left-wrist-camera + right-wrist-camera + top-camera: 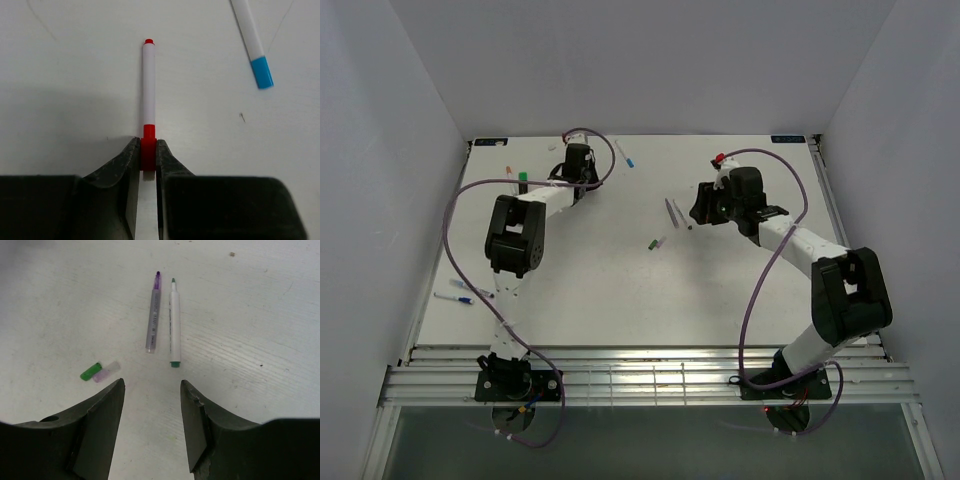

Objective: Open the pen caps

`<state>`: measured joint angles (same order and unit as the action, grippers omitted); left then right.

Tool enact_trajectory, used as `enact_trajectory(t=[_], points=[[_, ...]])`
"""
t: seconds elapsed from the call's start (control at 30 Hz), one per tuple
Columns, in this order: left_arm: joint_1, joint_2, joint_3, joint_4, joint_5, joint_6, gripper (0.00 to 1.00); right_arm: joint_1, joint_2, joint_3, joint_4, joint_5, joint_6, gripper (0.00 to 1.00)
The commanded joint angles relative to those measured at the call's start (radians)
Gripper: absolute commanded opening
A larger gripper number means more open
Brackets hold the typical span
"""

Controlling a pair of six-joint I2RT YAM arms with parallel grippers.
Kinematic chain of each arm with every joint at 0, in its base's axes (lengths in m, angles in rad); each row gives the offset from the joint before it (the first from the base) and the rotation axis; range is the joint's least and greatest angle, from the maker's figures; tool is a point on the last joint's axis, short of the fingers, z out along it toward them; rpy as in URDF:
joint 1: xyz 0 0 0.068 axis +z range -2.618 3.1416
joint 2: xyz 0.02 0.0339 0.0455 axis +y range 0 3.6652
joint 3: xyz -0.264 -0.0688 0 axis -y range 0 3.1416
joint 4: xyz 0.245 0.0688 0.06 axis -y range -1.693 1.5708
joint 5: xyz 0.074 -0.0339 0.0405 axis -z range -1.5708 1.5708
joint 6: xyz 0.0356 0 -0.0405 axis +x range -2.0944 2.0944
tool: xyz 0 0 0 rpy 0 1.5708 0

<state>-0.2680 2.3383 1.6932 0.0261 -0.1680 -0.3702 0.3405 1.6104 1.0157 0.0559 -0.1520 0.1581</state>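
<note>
L gripper (148, 146) is clamped narrow on the red cap (148, 159) of the red pen (148, 85). The barrel runs straight out ahead of the fingertips, flat on the table (60, 75). R gripper (152, 385) hangs w/ jaws part open, holding nothing. Straight ahead of it lie a purple pen (153, 315) and a green-tipped pen (174, 325), both uncapped. A green cap (90, 371) and a pale cap (107, 371) sit ahead-left of its fingers.

Risks: only one arm has the red pen. Pull w/o the barrel pinned and the whole pen prob. just drags along, cap on. The grip is on the cap's sides only, so a twist could pop it out. A blue-ended pen (252, 42) lies ahead-right of the L fingers, apart from them; a swung barrel could knock it.

Room: bare table left of the barrel and beyond its tip. In the top view the table's back edge and back wall (650, 60) are near, beyond the L fingers, so there's less room fwd. Betw. the two grippers it's open.
</note>
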Motion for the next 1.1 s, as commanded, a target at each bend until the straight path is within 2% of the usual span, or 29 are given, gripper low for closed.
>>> enact_trajectory(t=[0.0,0.1,0.17,0.27,0.37,0.4,0.5,0.57,0.7,0.9,1.07], points=[[0.009,-0.226,-0.102,-0.086,0.151,-0.093,0.00,0.003,-0.105,-0.012,-0.028,-0.089,0.050,0.54],[0.007,-0.413,-0.291,-0.062,0.339,-0.186,0.00,0.015,-0.141,-0.028,-0.045,-0.216,0.118,0.54],[0.007,-0.562,-0.472,0.049,0.489,-0.258,0.00,0.040,-0.155,-0.045,-0.038,-0.268,0.173,0.54],[0.004,-0.739,-0.647,0.116,0.599,-0.329,0.00,0.101,-0.175,-0.071,-0.019,-0.339,0.242,0.54],[-0.014,-0.911,-0.794,0.173,0.721,-0.352,0.00,0.158,-0.210,-0.140,0.106,-0.425,0.329,0.55],[-0.023,-0.956,-0.829,0.182,0.757,-0.355,0.00,0.175,-0.233,-0.161,0.204,-0.452,0.412,0.55],[-0.037,-1.120,-0.954,0.207,0.800,-0.380,0.00,0.205,-0.262,-0.242,0.384,-0.469,0.556,0.55],[-0.045,-1.184,-1.024,0.213,0.811,-0.391,0.00,0.230,-0.268,-0.255,0.429,-0.460,0.589,0.56],[-0.053,-1.301,-1.098,0.215,0.823,-0.415,0.00,0.288,-0.262,-0.264,0.528,-0.426,0.679,0.56],[-0.059,-1.350,-1.130,0.224,0.845,-0.432,0.00,0.327,-0.238,-0.270,0.648,-0.385,0.745,0.56],[-0.062,-1.360,-1.130,0.230,0.861,-0.446,0.00,0.342,-0.212,-0.253,0.671,-0.357,0.764,0.55]])
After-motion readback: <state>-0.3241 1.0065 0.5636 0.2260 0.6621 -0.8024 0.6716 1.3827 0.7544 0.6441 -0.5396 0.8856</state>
